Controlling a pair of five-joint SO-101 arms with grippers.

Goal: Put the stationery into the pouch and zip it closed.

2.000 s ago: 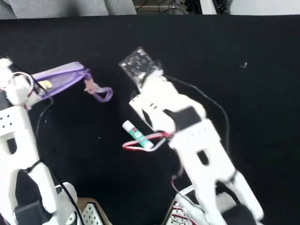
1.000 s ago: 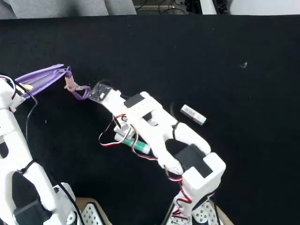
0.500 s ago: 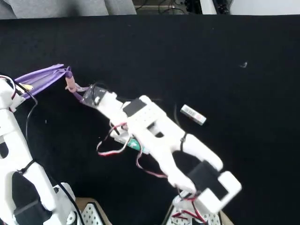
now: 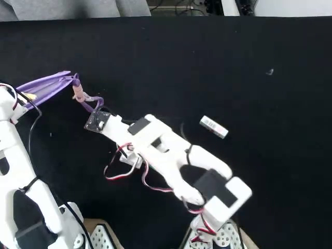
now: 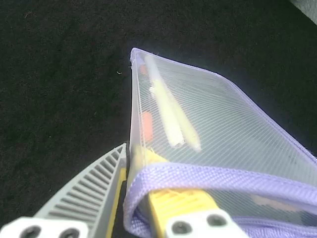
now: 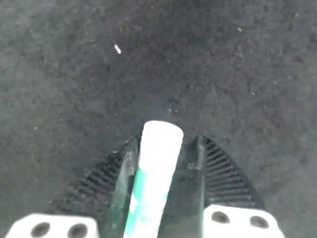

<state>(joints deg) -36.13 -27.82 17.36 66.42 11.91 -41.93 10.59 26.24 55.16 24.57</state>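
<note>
Purple-trimmed pouch of translucent mesh [image 4: 46, 84], held off the black cloth table [image 4: 207, 52] near its left edge by the left arm [image 4: 13, 135]. The left claw [image 5: 132, 151] is clamped on the pouch's woven rim, one grey ribbed jaw outside and a yellow part inside. Two pale yellow pencil-like sticks [image 5: 171, 116] and an orange item [image 5: 146, 124] lie within the mesh. A pink charm on a purple loop [image 4: 85, 98] hangs from the zip end. The right arm [image 4: 155, 145] stretches from the near edge toward the pouch. The right claw [image 6: 166, 143] is open around a white glue stick with a green label [image 6: 157, 163], cap outward. A small white oblong block [image 4: 213, 127] lies right of centre, well apart from both arms.

Progress, as judged: part of the stationery is packed. The glue stick is not yet in hand or inserted, the block is untouched, and the zip is not yet closed.
</note>
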